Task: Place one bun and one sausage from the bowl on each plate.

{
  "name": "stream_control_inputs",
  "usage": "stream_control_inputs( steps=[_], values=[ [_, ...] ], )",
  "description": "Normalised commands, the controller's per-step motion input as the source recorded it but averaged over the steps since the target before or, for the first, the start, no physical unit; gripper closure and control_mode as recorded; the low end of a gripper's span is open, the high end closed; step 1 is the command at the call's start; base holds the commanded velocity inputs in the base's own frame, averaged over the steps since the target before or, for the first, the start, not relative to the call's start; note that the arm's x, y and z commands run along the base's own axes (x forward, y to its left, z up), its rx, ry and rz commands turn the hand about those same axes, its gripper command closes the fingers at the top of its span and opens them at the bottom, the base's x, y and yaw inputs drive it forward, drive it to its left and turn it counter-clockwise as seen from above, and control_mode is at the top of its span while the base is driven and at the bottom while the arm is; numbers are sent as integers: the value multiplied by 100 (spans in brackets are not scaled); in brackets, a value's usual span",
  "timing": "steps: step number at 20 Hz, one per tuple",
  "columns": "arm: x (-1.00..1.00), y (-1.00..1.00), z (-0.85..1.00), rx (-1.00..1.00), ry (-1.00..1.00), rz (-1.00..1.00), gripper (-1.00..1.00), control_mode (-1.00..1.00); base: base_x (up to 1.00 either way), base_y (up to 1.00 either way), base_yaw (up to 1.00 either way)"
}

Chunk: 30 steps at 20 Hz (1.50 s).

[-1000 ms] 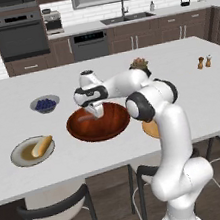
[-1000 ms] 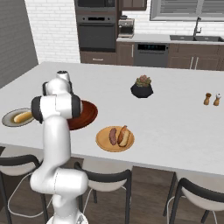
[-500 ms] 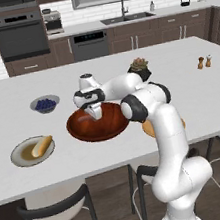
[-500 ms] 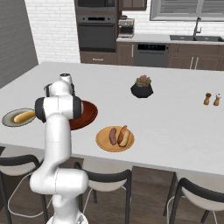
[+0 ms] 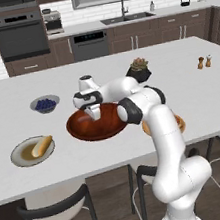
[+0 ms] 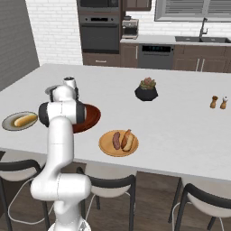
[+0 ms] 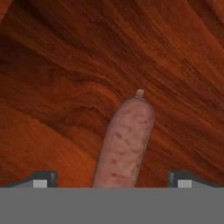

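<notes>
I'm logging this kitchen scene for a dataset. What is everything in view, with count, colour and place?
Wooden bowl: one, reddish-brown, island centre.
Sausage: one, pinkish-brown, lying in the wooden bowl between the jaws.
Grey-rimmed plate: one, olive-brown centre, left of the bowl, holding one tan bun.
Orange-tan plate: one, right of the bowl, holding one sausage and one bun.
Blueberry bowl: one, grey, behind the grey-rimmed plate.
Potted plant: one, black pot, island back.
Salt and pepper shakers: two, brown, far right.
Stools: dark, at the island's near edge.
Gripper: one, jaws open, down in the wooden bowl.
</notes>
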Motion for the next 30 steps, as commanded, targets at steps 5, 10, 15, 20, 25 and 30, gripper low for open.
stream_control_inputs(
  steps=[5, 10, 15, 20, 25, 30],
  values=[
    [9, 0, -19, 0, 0, -2, -100, -100, 0, 0, 0],
    [-22, 0, -20, 0, 0, -2, -100, -100, 0, 0, 0],
    [-2, 0, -39, 0, 0, -1, 100, -100, 0, 0, 0],
    [0, 0, -49, 0, -9, 0, 100, -100, 0, 0, 0],
    [-24, 0, -16, 0, -20, -2, 100, -100, 0, 0, 0],
    [-67, 0, 49, 5, -26, 0, 100, -100, 0, 0, 0]
  ],
)
